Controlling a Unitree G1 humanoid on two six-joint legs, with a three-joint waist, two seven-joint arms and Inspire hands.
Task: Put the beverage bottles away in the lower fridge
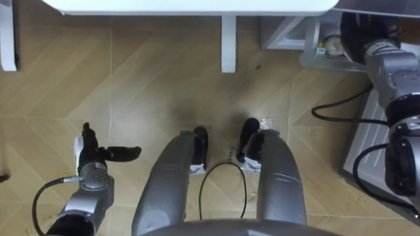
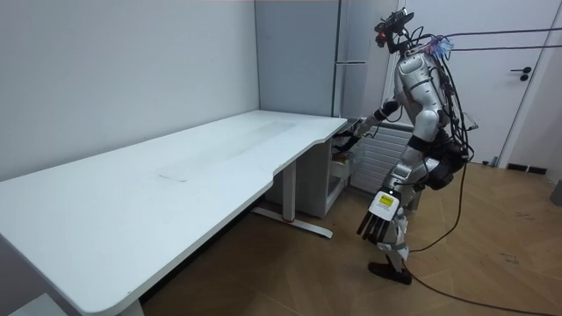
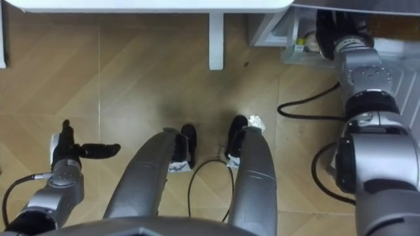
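Right hand sat deep in the white shelf low at the fridge. Its fingers were too dark and hidden to tell whether they gripped anything. Just beside it in that shelf lay what looked like a small drink, showing only its round top. It was probably stiff, smooth and fairly heavy if full, so likely to slip. A grip round the middle of its body, keeping it upright, seemed safest. Left hand hung idle with fingers straight. The desk edge and its leg stood near the shelf, and the shelf's walls would crowd the fingers.
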